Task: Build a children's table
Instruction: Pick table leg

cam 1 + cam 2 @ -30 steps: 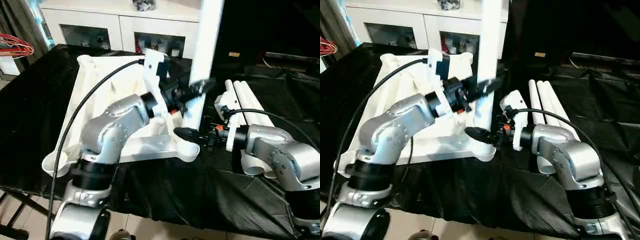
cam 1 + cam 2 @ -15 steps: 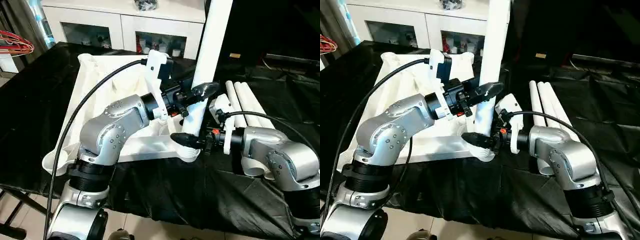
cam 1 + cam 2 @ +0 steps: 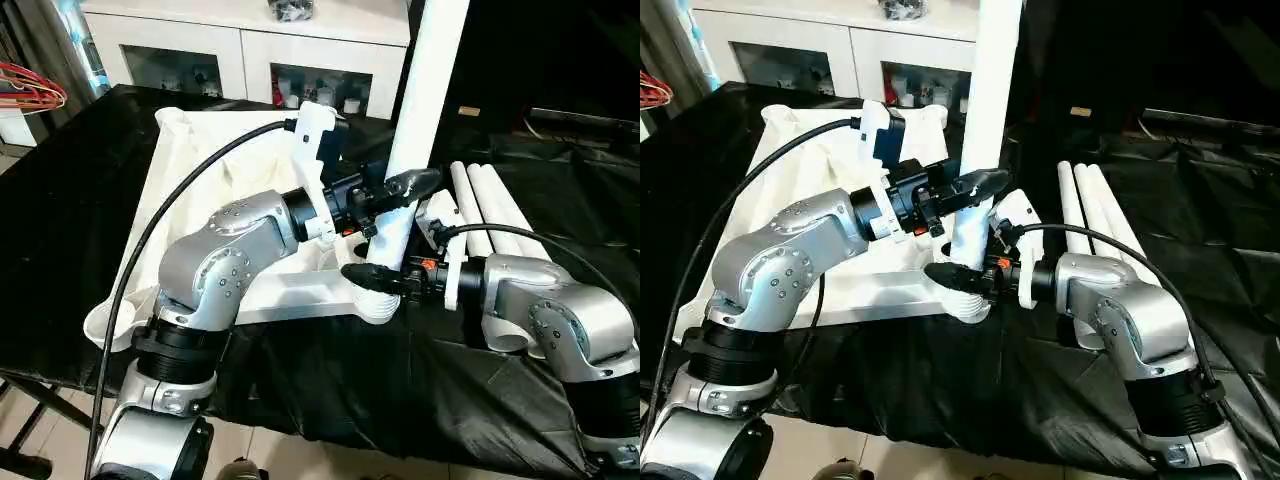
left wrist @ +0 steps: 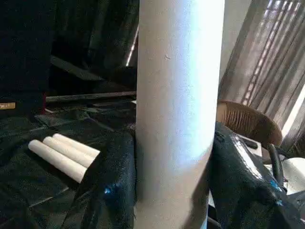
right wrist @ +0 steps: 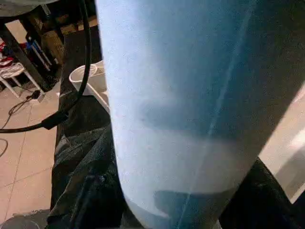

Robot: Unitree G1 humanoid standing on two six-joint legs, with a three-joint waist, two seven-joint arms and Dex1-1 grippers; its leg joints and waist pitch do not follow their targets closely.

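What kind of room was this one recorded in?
Probably a home-like living room used as a test space. A white cabinet with glass-fronted compartments holding small items stands behind the black-draped work table, curtains hang by a window, and the floor is tiled.

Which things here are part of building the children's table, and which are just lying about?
Part of the job:
- table top, underside up
- upright leg, held by left pincer, at the near corner socket
- right pincer at the leg's base
- spare legs on the black cloth

Lying about:
- white cabinet
- red cables
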